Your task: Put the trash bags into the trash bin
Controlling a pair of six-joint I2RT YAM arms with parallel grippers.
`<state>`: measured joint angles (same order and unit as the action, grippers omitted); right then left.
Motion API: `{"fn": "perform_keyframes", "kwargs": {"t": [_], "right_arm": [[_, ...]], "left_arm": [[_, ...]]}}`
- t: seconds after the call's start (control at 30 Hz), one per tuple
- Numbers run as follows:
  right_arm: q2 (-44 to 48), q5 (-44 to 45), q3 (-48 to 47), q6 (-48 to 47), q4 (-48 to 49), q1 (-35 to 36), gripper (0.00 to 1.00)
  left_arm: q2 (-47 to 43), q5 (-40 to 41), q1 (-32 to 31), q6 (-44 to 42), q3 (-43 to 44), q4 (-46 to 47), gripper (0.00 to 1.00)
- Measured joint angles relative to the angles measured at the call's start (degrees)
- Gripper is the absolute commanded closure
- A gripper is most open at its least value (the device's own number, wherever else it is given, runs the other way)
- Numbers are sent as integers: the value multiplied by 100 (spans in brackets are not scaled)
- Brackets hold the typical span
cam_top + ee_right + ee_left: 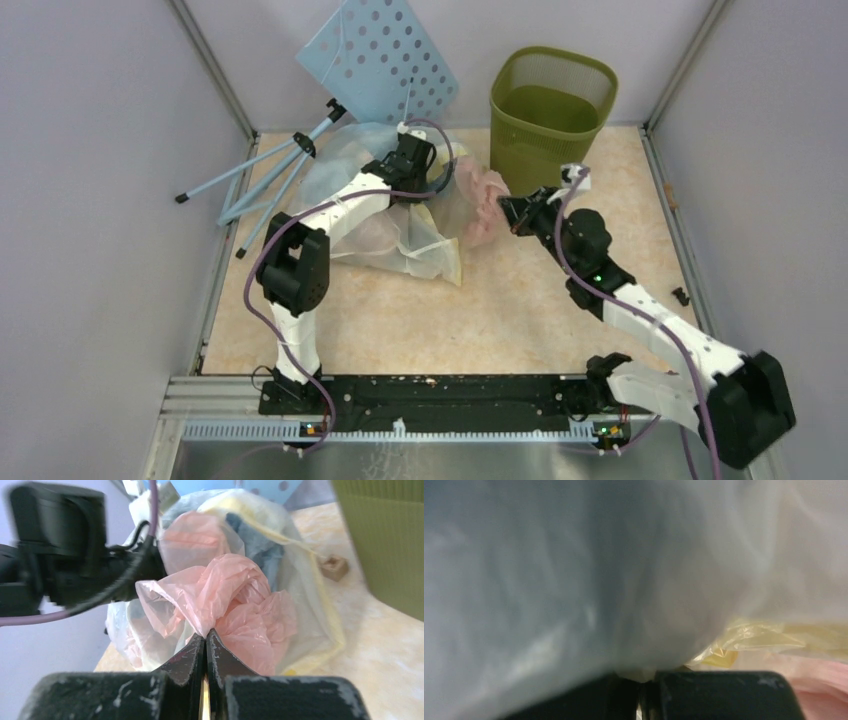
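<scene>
The olive-green mesh trash bin [553,105] stands at the back right; its wall shows in the right wrist view [390,545]. A pile of trash bags lies left of it. My right gripper [510,212] [206,635] is shut on a fold of the pale pink bag [482,198] [235,590], just in front of the bin. My left gripper [415,150] [646,680] is pressed into the pile, jaws closed on the clear-whitish bag [345,170] [574,580], which fills its view. A yellowish bag [435,250] [769,637] lies beside it.
A blue perforated board [380,55] leans on the back wall, with light-blue tripod legs [270,170] to its left. A small wooden block [334,567] lies near the bin's base. A small black object [681,296] lies by the right wall. Walls enclose three sides.
</scene>
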<state>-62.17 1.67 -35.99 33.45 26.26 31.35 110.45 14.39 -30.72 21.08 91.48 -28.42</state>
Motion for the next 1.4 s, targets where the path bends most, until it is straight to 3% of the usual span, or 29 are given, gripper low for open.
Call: {"fn": "perform_keyframes", "kwargs": {"t": [0.2, 0.37, 0.43, 0.57, 0.67, 0.77, 0.93, 1.17, 1.4], "right_arm": [[1285, 479, -302, -411, -1989, -9, 100], [1434, 267, -774, -616, -3145, -11, 100], [1458, -15, -874, -654, -3493, -11, 100], [1462, -765, -920, -621, -3897, -11, 100], [1456, -1272, -903, -503, -4009, -13, 97], [1419, -1567, -901, -374, -4035, -13, 57], [1220, -1482, -901, -302, -4330, -11, 40], [1174, -1115, -743, -295, -4728, -13, 36], [1196, -1064, 66, -103, -4701, -13, 41]], "left_arm": [[931, -79, 175, 83, 787, 48, 100], [1954, -282, 264, 160, 2627, -72, 100], [2184, -369, 315, 175, 3176, -66, 95], [2173, -560, 452, 162, 3381, 46, 75], [2011, -1038, 522, 129, 3119, 177, 55], [1615, -1727, 557, 109, 2535, 190, 33], [439, -2680, 479, 101, 1290, 190, 12], [-1572, -3250, 151, -2, 7, 192, 7], [-2881, -3252, -505, 26, -1311, 155, 7]]}}
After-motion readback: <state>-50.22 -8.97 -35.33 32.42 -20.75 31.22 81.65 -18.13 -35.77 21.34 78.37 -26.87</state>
